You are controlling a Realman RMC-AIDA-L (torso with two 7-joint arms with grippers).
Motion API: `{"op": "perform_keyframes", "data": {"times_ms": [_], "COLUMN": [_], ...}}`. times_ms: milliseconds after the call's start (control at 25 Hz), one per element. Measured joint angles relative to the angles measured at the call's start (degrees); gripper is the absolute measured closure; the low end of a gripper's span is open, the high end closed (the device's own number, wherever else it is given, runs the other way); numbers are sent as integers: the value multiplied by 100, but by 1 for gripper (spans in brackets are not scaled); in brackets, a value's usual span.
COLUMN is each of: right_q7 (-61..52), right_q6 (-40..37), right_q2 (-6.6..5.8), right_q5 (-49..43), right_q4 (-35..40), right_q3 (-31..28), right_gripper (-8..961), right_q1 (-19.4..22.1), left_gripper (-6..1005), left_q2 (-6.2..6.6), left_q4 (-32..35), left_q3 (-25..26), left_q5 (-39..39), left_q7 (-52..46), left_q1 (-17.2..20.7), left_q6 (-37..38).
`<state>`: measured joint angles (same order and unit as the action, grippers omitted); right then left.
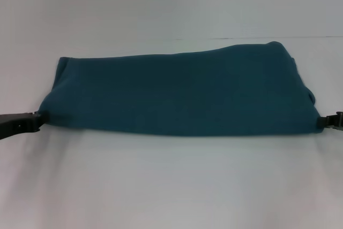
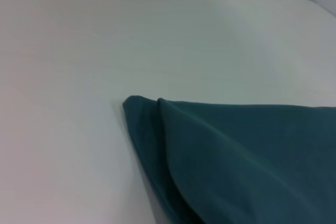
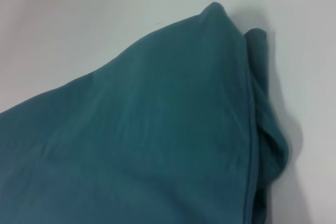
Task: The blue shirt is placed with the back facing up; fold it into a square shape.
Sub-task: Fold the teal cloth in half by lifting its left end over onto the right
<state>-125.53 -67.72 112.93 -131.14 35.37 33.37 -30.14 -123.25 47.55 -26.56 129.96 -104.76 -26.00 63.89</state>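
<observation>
Blue shirt [image 1: 182, 92], plain teal, folded into wide band, layered ends

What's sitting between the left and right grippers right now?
In the head view, only the blue shirt, folded into a wide band on the white table. It spans from the left gripper at one near corner to the right gripper at the other.

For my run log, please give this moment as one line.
blue shirt: folded band, plain side up | left gripper: at near-left corner | right gripper: at near-right corner
</observation>
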Motion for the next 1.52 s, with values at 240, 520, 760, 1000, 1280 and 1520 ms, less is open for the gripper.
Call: {"op": "perform_keyframes", "data": {"times_ms": [240,520,760,1000,1280,1520], "right_q7": [72,75,78,321,597,861], "right_q6": [-11,-42,-51,-160,-691,-985], "right_q2": [13,3,-6,21,-27,-54], "right_q5": [2,6,18,313,664,1177], "right_q4": [3,5,8,14,55,174], "right_q3": [-63,-109,-223,-279,-314,-385], "right_gripper": [947,946,945,944,793,579], "right_q1": [17,50,79,97,109,203], "left_gripper": [950,949,948,946,846,725], "left_q2": [10,19,28,44,58,27], "left_q4": [35,33,39,87,422,624], "left_q3": [20,19,55,57,86,436], "left_q5": [0,18,7,9,6,-38], "left_q7": [0,0,0,-138,-554,-774], "left_q1": [0,-13,8,14,122,244], "left_q6": [8,-2,-4,214,725,814]}}
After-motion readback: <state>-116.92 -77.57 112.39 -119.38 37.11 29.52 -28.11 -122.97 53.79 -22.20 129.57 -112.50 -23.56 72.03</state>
